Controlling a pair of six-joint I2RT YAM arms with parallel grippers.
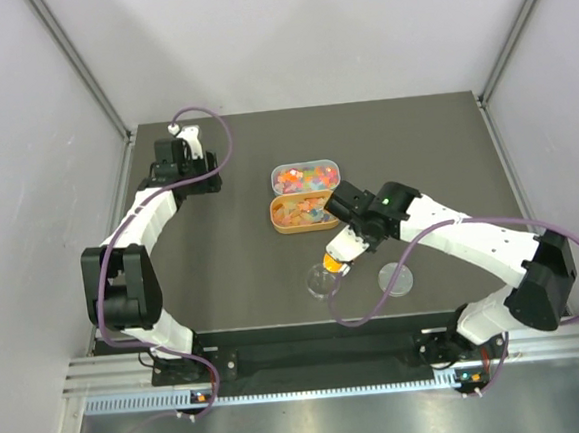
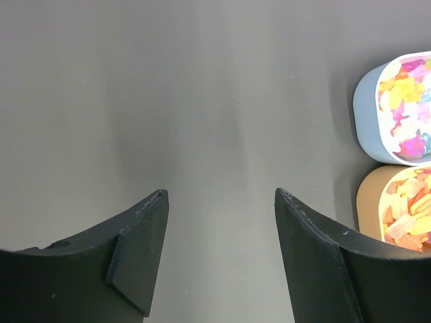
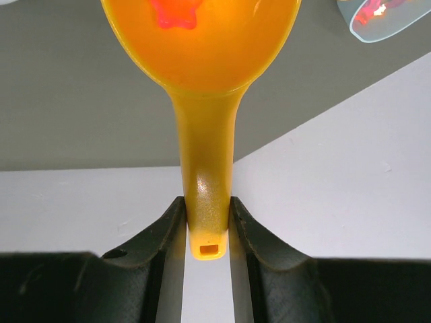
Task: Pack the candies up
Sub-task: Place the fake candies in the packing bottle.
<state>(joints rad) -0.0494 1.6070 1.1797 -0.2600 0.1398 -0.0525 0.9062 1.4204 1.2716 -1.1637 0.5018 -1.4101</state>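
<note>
Many tiny multicoloured candies fill a white oval tray, and more lie in an orange oval tray in front of it. My right gripper is shut on the handle of an orange scoop. It holds the scoop over a small clear round cup. In the right wrist view the gripper clamps the handle, and the scoop bowl holds one red star candy. My left gripper is open and empty at the far left, above bare table.
A clear round lid lies to the right of the cup. The left wrist view shows the white tray and the orange tray at its right edge. A clear-rimmed container with a few red candies shows at the right wrist view's top right.
</note>
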